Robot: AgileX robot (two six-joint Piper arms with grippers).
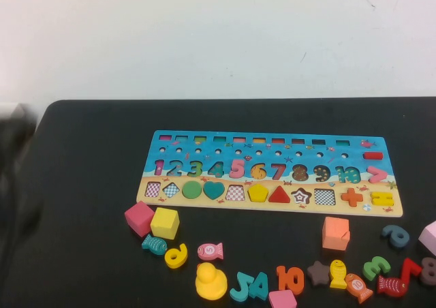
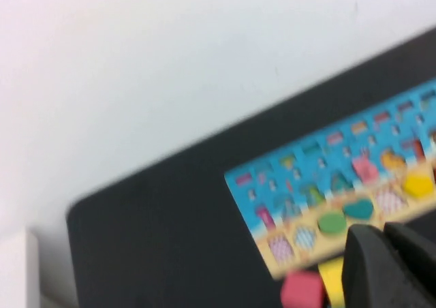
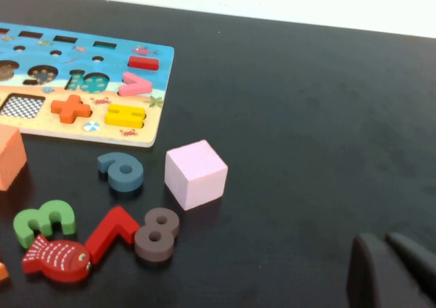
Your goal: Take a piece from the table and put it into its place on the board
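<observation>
Overhead, left tool (image 2: 390, 236) and right tool (image 3: 390, 243) both closed, empty, off the board (image 1: 272, 144).

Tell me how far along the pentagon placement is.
It looks done: the yellow pentagon sits in its recess on the board, between a checkered empty slot and the red triangle. Nothing is in hand. The left claw is shut and empty, raised well left of the board; the right claw hovers over bare table, also shut and empty. Other recesses remain unfilled, with loose pieces below the board.
</observation>
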